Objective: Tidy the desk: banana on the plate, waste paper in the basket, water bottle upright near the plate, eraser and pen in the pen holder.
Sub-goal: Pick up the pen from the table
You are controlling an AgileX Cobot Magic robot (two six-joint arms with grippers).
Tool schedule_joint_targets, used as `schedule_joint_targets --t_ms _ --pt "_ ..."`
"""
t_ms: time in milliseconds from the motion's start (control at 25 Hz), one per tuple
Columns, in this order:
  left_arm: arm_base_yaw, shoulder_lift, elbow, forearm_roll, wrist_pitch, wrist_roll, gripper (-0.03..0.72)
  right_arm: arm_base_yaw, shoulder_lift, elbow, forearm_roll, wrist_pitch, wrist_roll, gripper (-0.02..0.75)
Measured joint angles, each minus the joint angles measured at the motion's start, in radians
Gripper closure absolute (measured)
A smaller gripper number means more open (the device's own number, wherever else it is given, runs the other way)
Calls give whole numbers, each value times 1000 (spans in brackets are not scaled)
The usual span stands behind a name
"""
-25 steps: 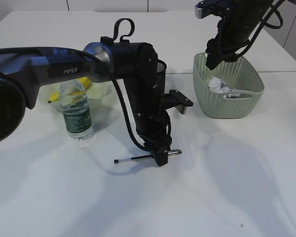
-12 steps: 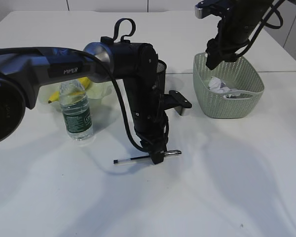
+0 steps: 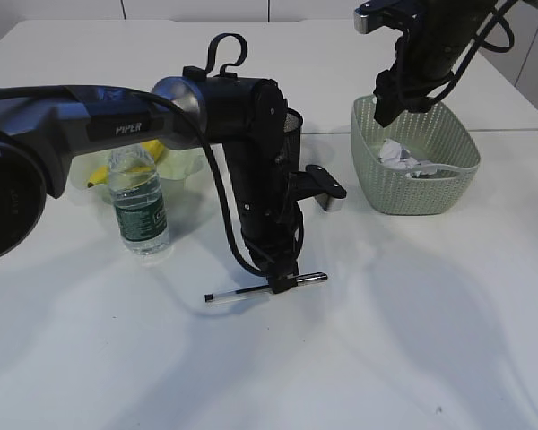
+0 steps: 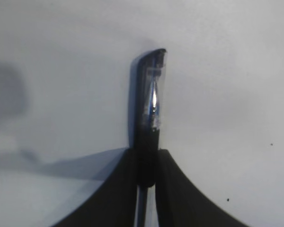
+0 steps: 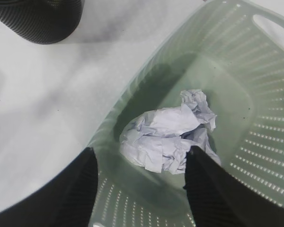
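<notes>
A black pen (image 3: 242,291) lies on the white desk (image 3: 403,340), and my left gripper (image 3: 284,283) points down and is shut on it near its clip end. In the left wrist view both fingers press the pen (image 4: 151,99) at the left gripper (image 4: 146,163). My right gripper (image 3: 387,106) hangs open over the basket (image 3: 412,193). The waste paper (image 5: 165,132) lies inside the basket (image 5: 132,94), below the right gripper (image 5: 141,158). The water bottle (image 3: 140,202) stands upright beside the plate (image 3: 186,166), which holds the banana (image 3: 112,172). The pen holder (image 3: 293,121) shows behind the left arm. The eraser is out of view.
The left arm's wrist and camera bracket (image 3: 327,186) stand between the pen holder and the basket. The pen holder's mesh wall (image 5: 42,16) shows at the top left of the right wrist view. Bare desk lies in front of the pen.
The left jaws have closed onto the pen, and the pen has shifted slightly on the desk. The right gripper has not moved.
</notes>
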Motion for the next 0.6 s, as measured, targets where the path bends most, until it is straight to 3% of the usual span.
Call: schedule_joint_targets --t_ms 600 --pt "0 4 -41 -27 13 0 652 0 0 0 0 0 0 296"
